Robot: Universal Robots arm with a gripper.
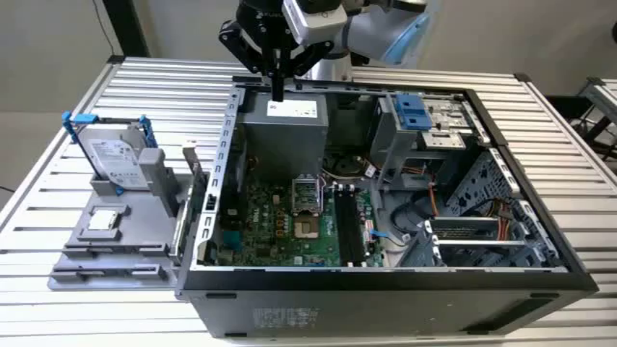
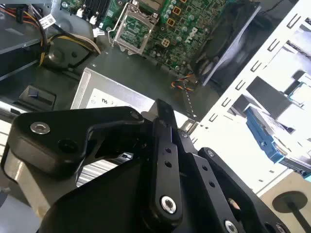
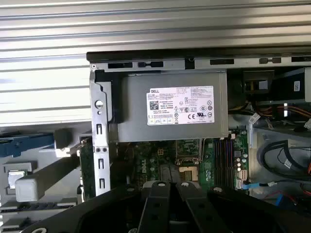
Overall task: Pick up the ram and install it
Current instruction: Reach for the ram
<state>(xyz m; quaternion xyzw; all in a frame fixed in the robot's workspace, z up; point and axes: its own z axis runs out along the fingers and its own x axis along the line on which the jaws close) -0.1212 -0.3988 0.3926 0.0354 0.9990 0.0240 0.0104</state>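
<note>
My gripper [image 1: 277,92] hangs over the back edge of the open computer case [image 1: 386,278], just above the grey power supply [image 1: 285,130]. Its black fingers [image 2: 164,145] are pressed together with nothing between them. A thin dark strip standing on edge between the grey fixture and the case wall looks like an expansion card, well off to the exterior view's left of the gripper. The black memory slots [image 1: 347,225] lie on the green motherboard [image 1: 274,224] beside the processor socket [image 1: 306,210]; they also appear in the first wrist view, memory slots [image 3: 223,155].
A grey fixture [image 1: 106,260] at the exterior view's left holds a silver hard drive in a blue frame [image 1: 111,155] and a small square processor chip [image 1: 104,219]. Drive bays [image 1: 424,123] and cables [image 1: 424,217] crowd the case's right side. All stands on a slatted metal table [image 1: 58,144].
</note>
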